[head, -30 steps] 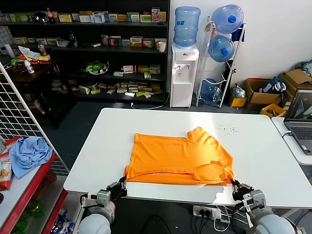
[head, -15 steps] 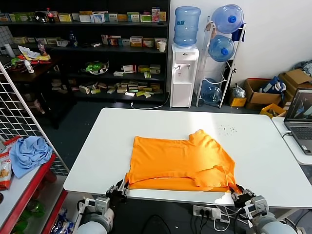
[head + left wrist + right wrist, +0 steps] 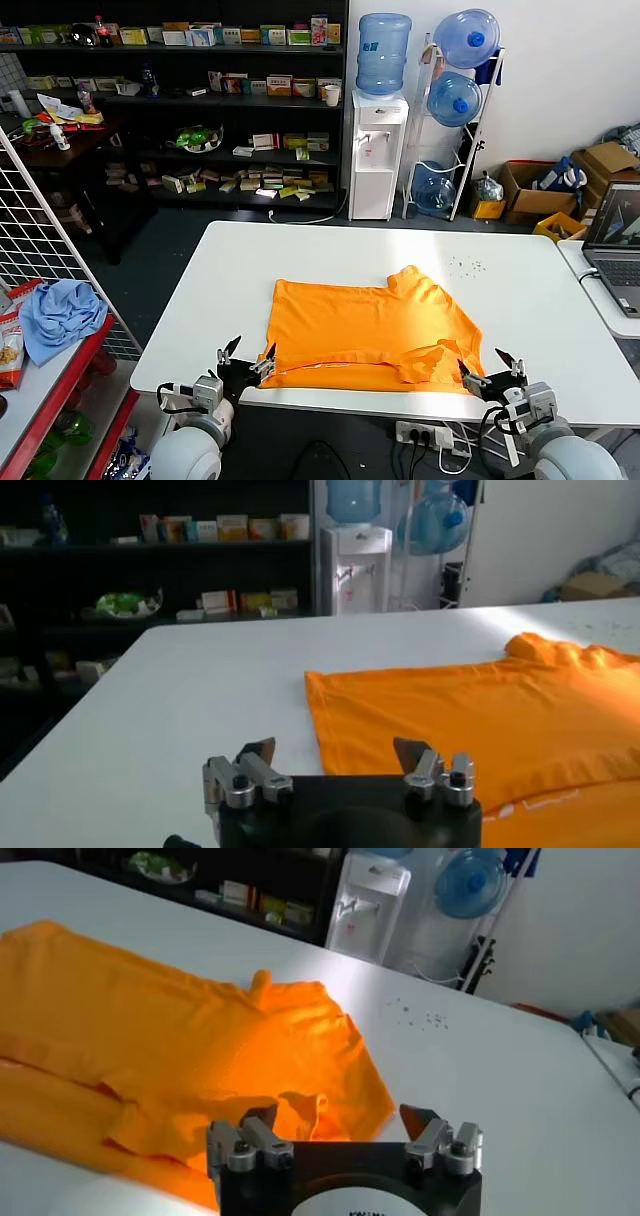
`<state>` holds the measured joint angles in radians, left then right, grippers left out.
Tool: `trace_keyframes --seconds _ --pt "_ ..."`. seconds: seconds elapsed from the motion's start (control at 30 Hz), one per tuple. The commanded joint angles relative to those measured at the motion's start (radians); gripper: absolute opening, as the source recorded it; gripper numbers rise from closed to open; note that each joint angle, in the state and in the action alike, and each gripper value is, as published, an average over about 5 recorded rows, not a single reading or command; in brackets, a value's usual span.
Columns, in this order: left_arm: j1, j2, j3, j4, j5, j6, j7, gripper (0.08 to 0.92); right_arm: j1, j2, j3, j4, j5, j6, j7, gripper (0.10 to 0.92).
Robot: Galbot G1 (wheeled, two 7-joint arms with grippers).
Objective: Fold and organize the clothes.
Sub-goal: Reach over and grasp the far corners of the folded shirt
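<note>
Orange T-shirt (image 3: 370, 325) lies partly folded on white table (image 3: 520, 300), near the front edge, roughly centred btwn the side edges; hem strip runs along the front edge, a sleeve bunched twd the front right corner of the shirt. Left gripper (image 3: 243, 359) at front edge by shirt's left front corner, jaws apart, nothing held. Right gripper (image 3: 493, 363) at front edge by shirt's right front corner, jaws apart, empty. Light blue cloth (image 3: 60, 315) on red shelf off the table's left.
</note>
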<state>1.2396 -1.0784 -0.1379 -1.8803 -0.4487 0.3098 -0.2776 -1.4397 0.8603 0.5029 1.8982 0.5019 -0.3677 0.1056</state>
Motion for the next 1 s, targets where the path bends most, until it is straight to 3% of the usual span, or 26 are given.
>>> trace_keyframes --seconds 0.03,0.47,1.0 --pt "-0.267 -0.014 0.069 0.181 -0.034 -0.017 0.006 0.816 0.224 -0.009 -0.051 -0.155 0.079 0.064 -0.033 0.821" --pt "-0.575 -0.115 0.195 0.582 -0.136 -0.007 0.031 0.823 0.663 0.080 -0.283 -0.558 0.113 -0.030 -0.126 0.823" --pt "-0.710 -0.199 0.214 0.793 -0.185 0.049 0.070 0.823 0.832 0.194 -0.323 -0.808 0.056 -0.036 -0.164 0.823"
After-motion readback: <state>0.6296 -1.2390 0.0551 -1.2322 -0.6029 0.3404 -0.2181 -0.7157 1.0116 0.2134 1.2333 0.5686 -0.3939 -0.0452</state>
